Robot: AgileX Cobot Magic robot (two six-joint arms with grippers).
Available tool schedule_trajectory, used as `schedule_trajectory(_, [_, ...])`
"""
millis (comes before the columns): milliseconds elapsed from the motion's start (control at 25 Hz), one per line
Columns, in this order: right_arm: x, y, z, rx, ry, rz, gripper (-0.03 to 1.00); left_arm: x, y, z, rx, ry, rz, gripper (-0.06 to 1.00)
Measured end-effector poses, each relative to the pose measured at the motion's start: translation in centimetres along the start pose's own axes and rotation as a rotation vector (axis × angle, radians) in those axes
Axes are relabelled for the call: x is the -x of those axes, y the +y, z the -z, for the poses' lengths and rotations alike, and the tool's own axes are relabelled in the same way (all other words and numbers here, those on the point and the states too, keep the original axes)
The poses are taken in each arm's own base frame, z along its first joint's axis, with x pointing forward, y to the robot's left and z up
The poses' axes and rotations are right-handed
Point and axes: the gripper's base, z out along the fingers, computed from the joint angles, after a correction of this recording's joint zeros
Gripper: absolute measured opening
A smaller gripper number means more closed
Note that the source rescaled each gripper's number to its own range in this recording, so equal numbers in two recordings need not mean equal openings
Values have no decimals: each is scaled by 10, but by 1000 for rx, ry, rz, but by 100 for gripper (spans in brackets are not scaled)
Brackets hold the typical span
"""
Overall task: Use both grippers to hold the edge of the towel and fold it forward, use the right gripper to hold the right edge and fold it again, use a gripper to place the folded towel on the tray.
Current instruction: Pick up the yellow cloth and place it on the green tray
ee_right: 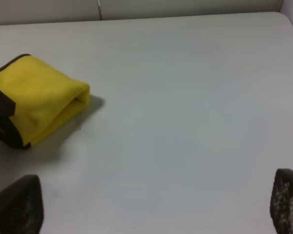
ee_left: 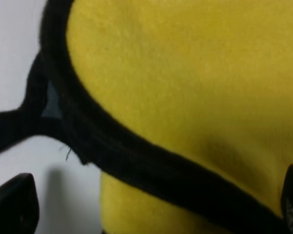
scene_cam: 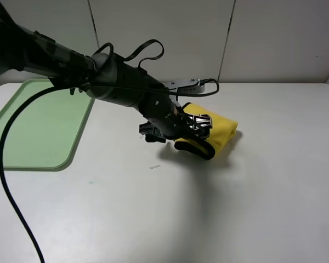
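The towel (scene_cam: 223, 128) lies folded into a small yellow bundle on the white table, right of centre. My left gripper (scene_cam: 189, 132) has reached across the middle and is at the towel's near-left end. In the left wrist view its fingers stand wide apart, one fingertip (ee_left: 12, 207) at each side, with the yellow plush (ee_left: 185, 73), the black hem (ee_left: 136, 161) and the corner loop (ee_left: 10, 127) between them. My right gripper (ee_right: 151, 207) is open and empty above bare table, well away from the towel (ee_right: 39, 92). The pale green tray (scene_cam: 38, 129) lies at the far left.
The left arm and its black cable (scene_cam: 11, 181) stretch from the upper left over the tray's corner to the towel. A tiny white scrap (scene_cam: 155, 166) lies on the table in front of the gripper. The table's far edge meets a pale wall.
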Motion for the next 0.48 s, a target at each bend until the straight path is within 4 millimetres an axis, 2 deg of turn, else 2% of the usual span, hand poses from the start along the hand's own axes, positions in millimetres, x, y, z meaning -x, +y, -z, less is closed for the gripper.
schedule_trajectory(480, [0, 0, 0, 1, 0, -1, 100, -2, 0, -15, -21, -21, 37, 100])
